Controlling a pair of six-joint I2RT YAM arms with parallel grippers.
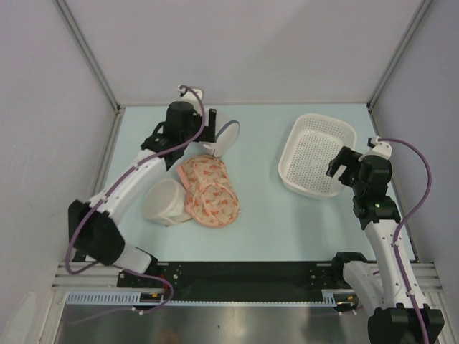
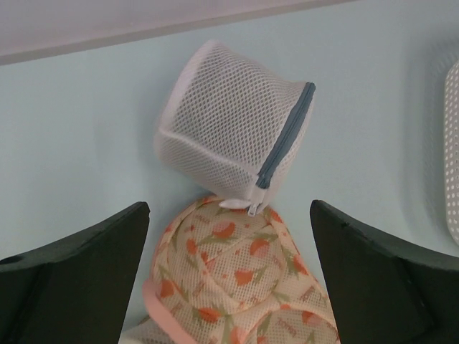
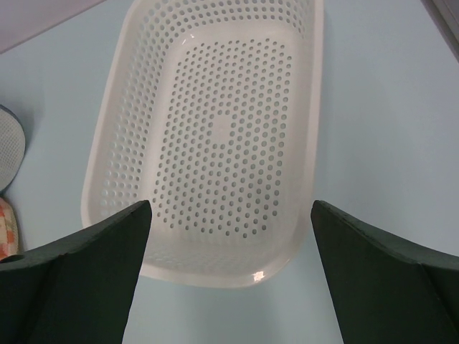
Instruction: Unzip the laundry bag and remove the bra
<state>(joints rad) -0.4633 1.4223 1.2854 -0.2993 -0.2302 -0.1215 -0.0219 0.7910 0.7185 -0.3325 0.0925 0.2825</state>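
The left arm (image 1: 136, 179) wore smooth white shells between bulky black joints. A purple left cable (image 1: 69, 251) looped out beside its lower joint and ran up to a white fitting at the wrist. The right arm (image 1: 391, 251) was built alike, and its purple right cable (image 1: 429, 179) bowed wide from a white wrist cap. The black bases (image 1: 350, 264) sat on a black rail (image 1: 244, 276) edged with a pale toothed strip. The left claw (image 2: 229, 208) and right claw (image 3: 229, 208) each had two dark, matte, wedge-shaped fingers (image 2: 79, 272).
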